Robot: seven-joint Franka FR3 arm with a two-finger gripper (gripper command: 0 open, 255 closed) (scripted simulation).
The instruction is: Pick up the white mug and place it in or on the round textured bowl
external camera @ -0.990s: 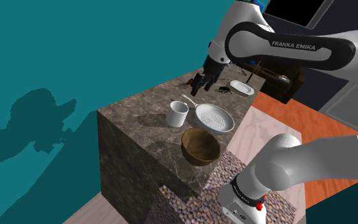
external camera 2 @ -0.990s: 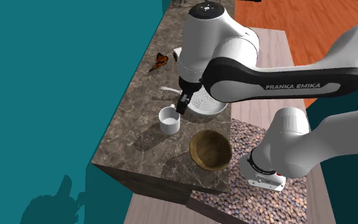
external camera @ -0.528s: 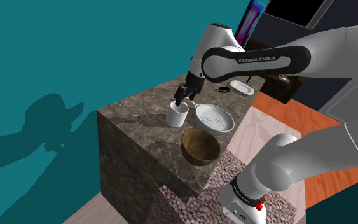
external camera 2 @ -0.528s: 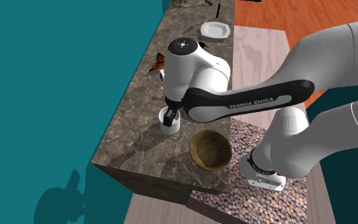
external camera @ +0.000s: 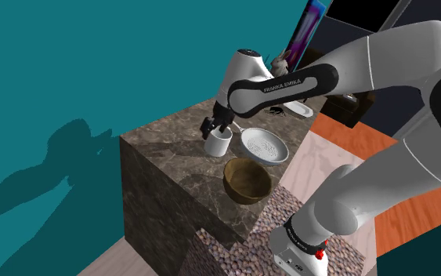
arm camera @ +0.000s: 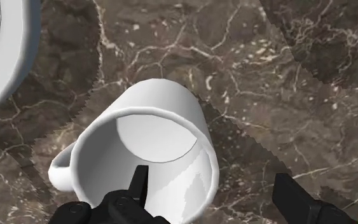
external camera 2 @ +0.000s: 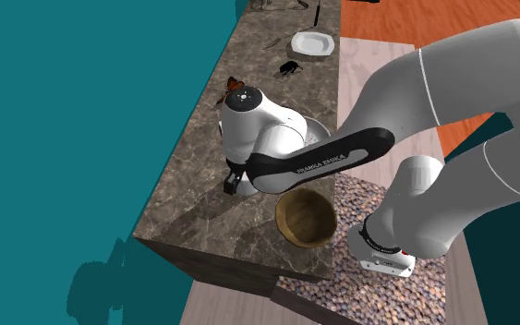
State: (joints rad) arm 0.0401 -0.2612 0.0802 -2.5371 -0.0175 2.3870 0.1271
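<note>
On the shoulder view's left you have the gripper (external camera: 213,130) down at the white mug (external camera: 218,144). The mug stands upright on the dark marbled counter (external camera: 168,153), about midway across its width and back from the end edge. Your wrist view shows the fingers wide apart and astride the mug's wall. One fingertip (arm camera: 139,181) is down inside the mug and the other is outside, clear of the wall, so nothing is gripped. You cannot tell whether the inner finger touches the inside. The mug's handle (arm camera: 60,170) sticks out on the side away from the outer finger. Next to the right, the brown round bowl (external camera: 247,180) sits upright at the counter's edge on the stand's side, near the mug but apart from it. Further right a white perforated dish (external camera: 264,146) lies just beside the mug. At the lower right the arm's base (external camera: 298,249) rests on a pebble-patterned surface.
</note>
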